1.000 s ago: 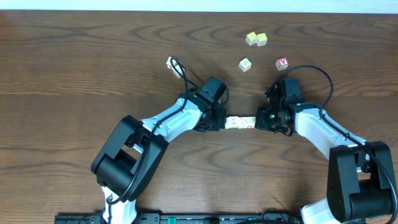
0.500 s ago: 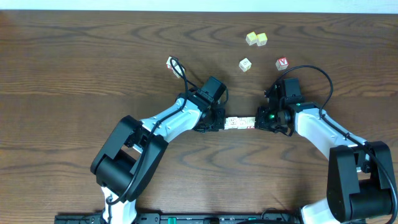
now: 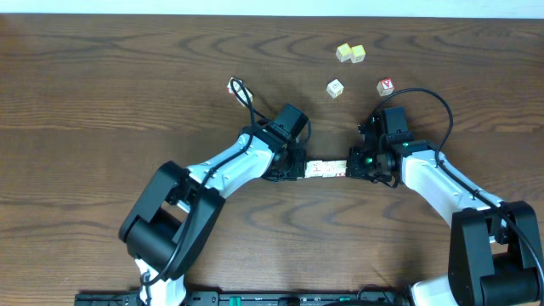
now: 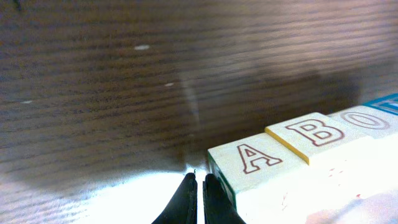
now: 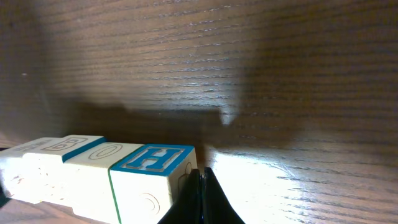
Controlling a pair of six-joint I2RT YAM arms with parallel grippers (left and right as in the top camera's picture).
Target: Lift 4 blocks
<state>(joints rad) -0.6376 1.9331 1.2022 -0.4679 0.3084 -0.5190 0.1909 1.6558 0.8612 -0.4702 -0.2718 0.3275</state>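
I have the row of four blocks (image 3: pixel 327 168) near the middle of the tabletop (image 3: pixel 102 85), its long axis running left to right. It is squeezed endwise between the closed left fingers (image 4: pixel 185 202) and the closed right fingers (image 5: pixel 191 208). Only the wrist views show the letters: A, B, O, H.

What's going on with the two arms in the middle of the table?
Both arms are squeezing a row of four blocks end to end between them at mid-table. The left gripper is shut and pushes on the A end. The right gripper is shut against the H end. Whether the row has left the table is unclear. Other cubes lie farther back, untouched.
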